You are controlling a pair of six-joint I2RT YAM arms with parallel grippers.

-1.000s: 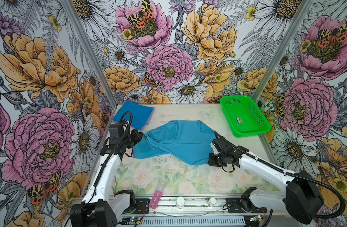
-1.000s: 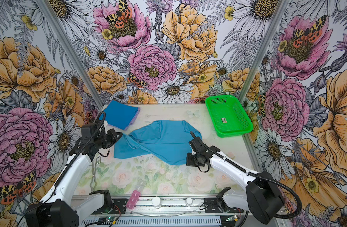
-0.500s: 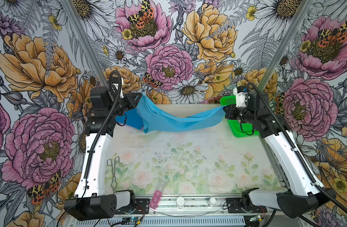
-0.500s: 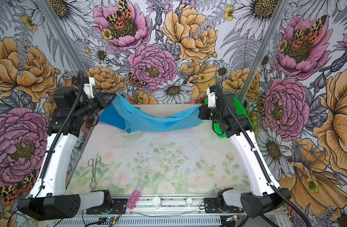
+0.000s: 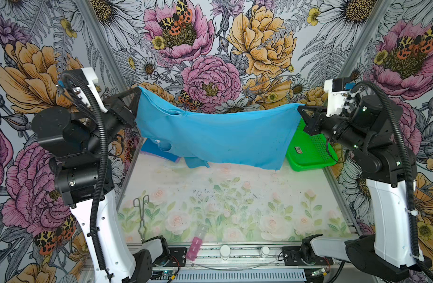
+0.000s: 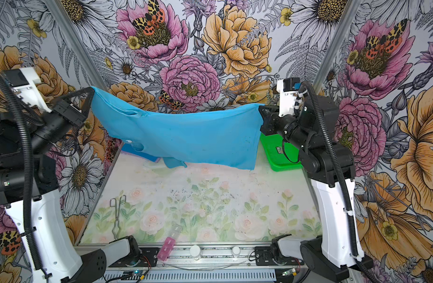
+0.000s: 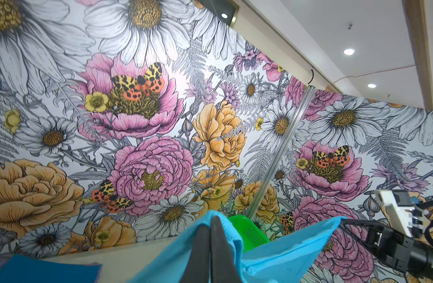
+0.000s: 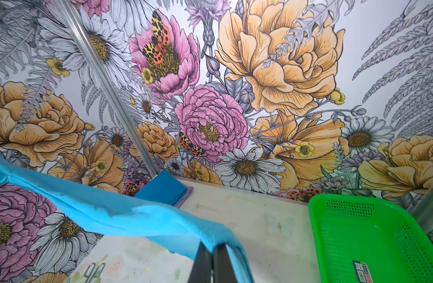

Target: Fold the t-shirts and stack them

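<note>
A teal-blue t-shirt (image 5: pixel 218 137) (image 6: pixel 186 137) hangs stretched in the air over the back of the table, its lower edge well above the tabletop. My left gripper (image 5: pixel 137 91) (image 6: pixel 91 91) (image 7: pixel 211 220) is shut on its upper left corner, raised high. My right gripper (image 5: pixel 299 109) (image 6: pixel 260 109) (image 8: pixel 212 247) is shut on its upper right corner, a little lower. A folded deeper blue t-shirt (image 5: pixel 150 149) (image 8: pixel 162 190) (image 7: pixel 46 268) lies on a lavender one at the back left, partly hidden behind the hanging shirt.
A green mesh basket (image 5: pixel 308 156) (image 6: pixel 279 152) (image 8: pixel 372 235) stands at the back right, under the right gripper. Metal tongs (image 5: pixel 141 215) (image 6: pixel 117 215) lie at the front left. A pink pill box (image 5: pixel 196 246) sits at the front edge. Floral walls enclose the table.
Both arms lifted the t-shirt off the table and spread apart: it lay crumpled a second ago and now hangs stretched high at the back. The left corner rose further in the last half second.
</note>
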